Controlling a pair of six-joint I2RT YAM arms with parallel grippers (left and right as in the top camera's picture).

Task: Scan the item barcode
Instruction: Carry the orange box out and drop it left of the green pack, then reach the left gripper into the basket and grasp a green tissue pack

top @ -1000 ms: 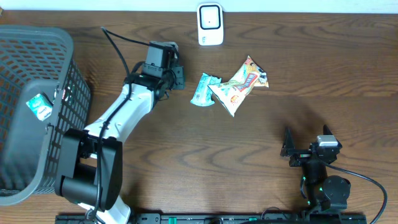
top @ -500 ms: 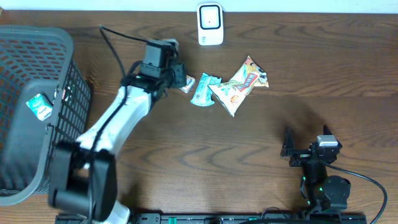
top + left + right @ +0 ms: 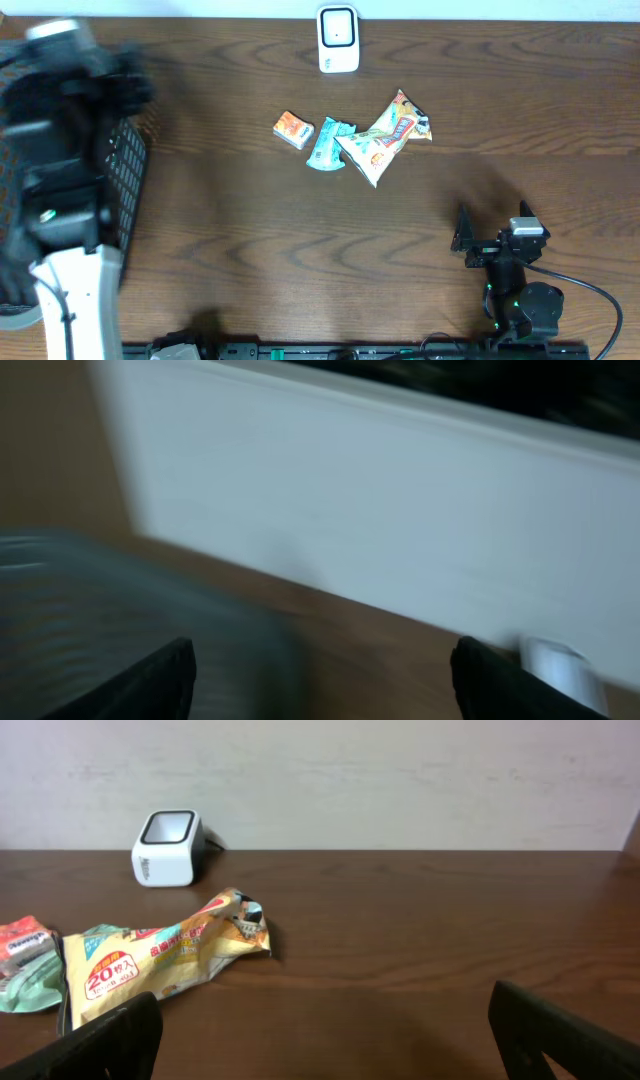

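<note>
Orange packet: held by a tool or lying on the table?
Lying on the table. Overhead, the orange packet sits flat beside the teal packet, nothing gripping it; the left arm is blurred over the basket.

Orange packet (image 3: 294,130) lies flat, beside teal pouch (image 3: 327,144).

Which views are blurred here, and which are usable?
Overhead: left arm smeared over the basket, scanner and table items sharp. Left wrist: whole frame smeared, nothing readable. Right wrist: crisp, yellow snack bag clear.
</note>
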